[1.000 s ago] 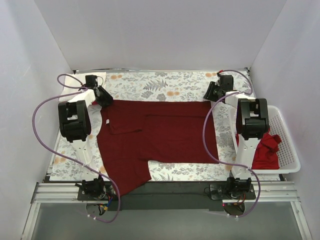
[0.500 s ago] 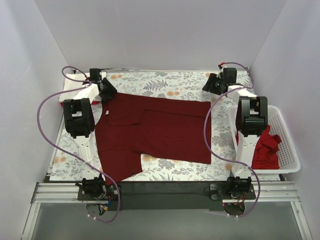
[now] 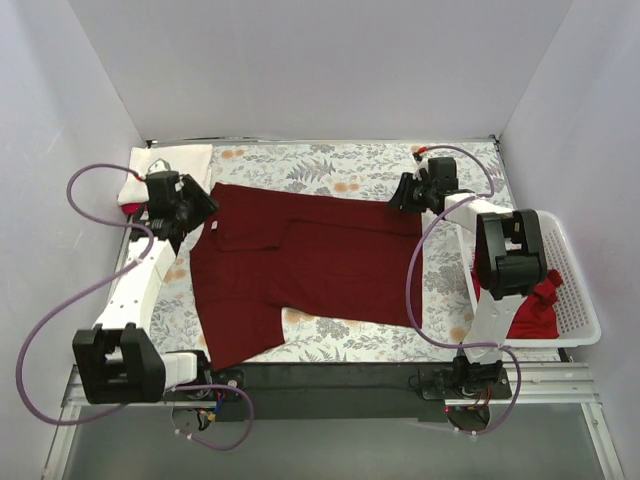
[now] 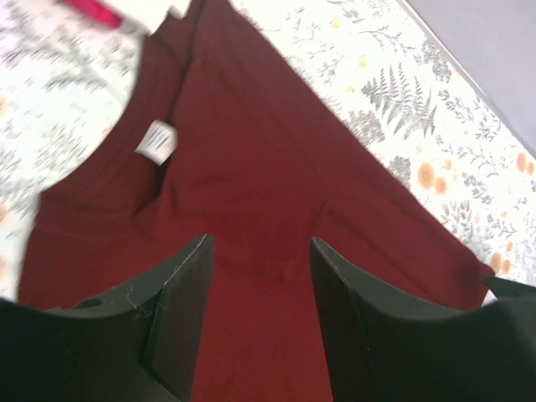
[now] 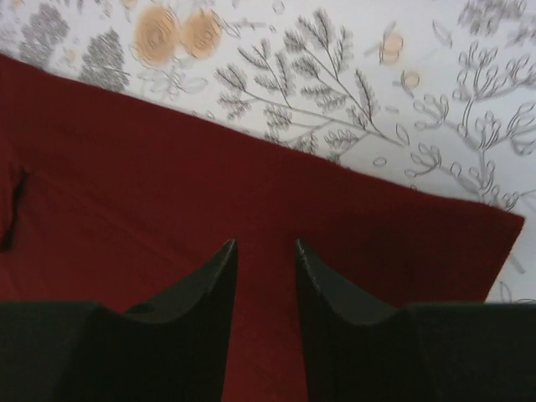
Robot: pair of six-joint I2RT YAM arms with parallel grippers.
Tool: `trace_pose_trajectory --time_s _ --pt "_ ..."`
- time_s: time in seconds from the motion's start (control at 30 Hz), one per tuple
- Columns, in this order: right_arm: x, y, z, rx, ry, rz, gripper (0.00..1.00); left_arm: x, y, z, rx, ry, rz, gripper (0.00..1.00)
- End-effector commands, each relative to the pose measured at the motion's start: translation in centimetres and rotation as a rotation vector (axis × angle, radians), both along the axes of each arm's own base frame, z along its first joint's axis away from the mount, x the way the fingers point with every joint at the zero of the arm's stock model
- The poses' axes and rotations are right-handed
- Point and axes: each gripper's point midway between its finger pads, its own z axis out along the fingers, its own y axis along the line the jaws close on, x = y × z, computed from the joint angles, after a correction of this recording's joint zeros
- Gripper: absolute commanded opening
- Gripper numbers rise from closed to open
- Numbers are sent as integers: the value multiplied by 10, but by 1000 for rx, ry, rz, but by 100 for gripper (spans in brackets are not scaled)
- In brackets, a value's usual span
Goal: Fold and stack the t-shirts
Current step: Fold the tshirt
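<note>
A dark maroon t-shirt (image 3: pixel 310 265) lies spread flat on the floral table cover (image 3: pixel 330 165), collar to the left. My left gripper (image 3: pixel 197 206) hovers open and empty over the collar end; in the left wrist view (image 4: pixel 261 243) the shirt (image 4: pixel 251 167) and its white neck label (image 4: pixel 157 140) lie below the fingers. My right gripper (image 3: pixel 404 194) is open and empty over the shirt's far right hem corner, seen in the right wrist view (image 5: pixel 265 244) above the maroon cloth (image 5: pixel 209 184). A cream-white shirt (image 3: pixel 178 159) lies folded at the back left on a brighter red one (image 3: pixel 127 199).
A white lattice basket (image 3: pixel 575 290) stands at the right edge with a red shirt (image 3: pixel 535 305) in it. The right arm's upper link (image 3: pixel 508 255) rises beside the basket. Purple cables loop at both arms. White walls close in on three sides.
The shirt slid toward the back left, then stayed put. The left arm's elbow has swung down to the front left. Both grippers now hover just inside the shirt's far corners.
</note>
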Motion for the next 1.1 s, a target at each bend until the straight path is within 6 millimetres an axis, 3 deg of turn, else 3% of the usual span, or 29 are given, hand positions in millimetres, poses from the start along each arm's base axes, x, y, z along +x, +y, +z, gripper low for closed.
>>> trace_pose_trajectory --time_s 0.0,0.03,0.13,0.23,0.33,0.4,0.57,0.6,0.67,0.77,0.8,0.9,0.93,1.0,1.07 --pt "-6 2 -28 34 55 -14 39 -35 12 -22 53 22 37 49" --pt "-6 1 -33 31 63 -23 39 -49 12 -25 49 8 42 49" --pt "-9 -4 -56 15 115 -54 39 -60 10 -31 32 -9 43 50" --pt "-7 -9 -83 -6 169 -89 39 -67 0 -53 44 45 8 51" --pt "6 -11 -80 -18 166 -116 42 -65 0 -55 43 50 8 52" --pt "10 -15 -89 -37 201 -139 44 -66 1 -61 43 61 12 52" --pt "36 -32 -102 -87 216 -191 46 -67 2 -67 51 78 13 52" --pt "48 -36 -95 -84 193 -201 47 -68 2 -68 52 82 13 52" --pt "58 -43 -100 -97 187 -216 47 -68 0 -72 42 95 5 52" --pt "79 -47 -91 -94 138 -194 49 -71 -4 -80 24 125 -11 52" --pt "90 -46 -78 -91 101 -182 51 -71 -5 -81 19 130 -12 52" --pt "95 -38 -53 -78 64 -120 55 -77 -8 -90 -2 173 -14 52" --pt "94 -36 -33 -68 31 -109 56 -81 -12 -94 -26 202 -21 53" --pt "87 -31 -12 -52 3 -81 59 -88 -19 -98 -60 234 -36 53" --pt "70 -29 13 -52 -23 -70 61 -97 -21 -102 -74 274 -36 53"
